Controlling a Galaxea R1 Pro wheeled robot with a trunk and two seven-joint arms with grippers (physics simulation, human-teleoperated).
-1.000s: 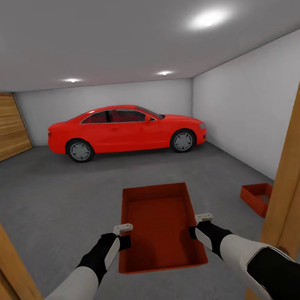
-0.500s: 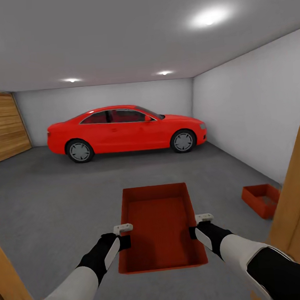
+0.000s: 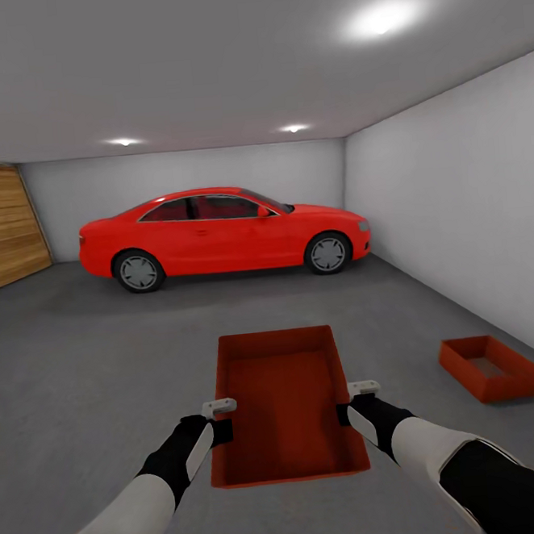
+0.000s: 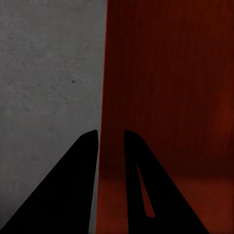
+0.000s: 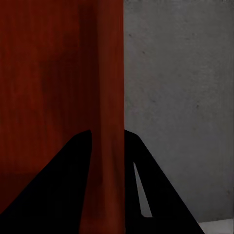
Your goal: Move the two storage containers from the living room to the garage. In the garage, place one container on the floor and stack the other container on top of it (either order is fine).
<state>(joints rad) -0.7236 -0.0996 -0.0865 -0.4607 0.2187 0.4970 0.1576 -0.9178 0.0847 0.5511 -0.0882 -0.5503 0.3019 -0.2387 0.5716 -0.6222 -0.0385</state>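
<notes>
The held container [image 3: 284, 403] is a red-orange open-top bin with low walls, carried level out front: left gripper [image 3: 222, 418] pinches its left wall, right gripper [image 3: 351, 403] its right. Second container [image 3: 491, 367] sits on the grey floor [image 3: 80, 356] off right, red car [image 3: 220, 234] beyond.

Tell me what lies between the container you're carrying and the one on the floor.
Bare grey concrete floor separates the carried container from the other container, as the head view shows.
</notes>
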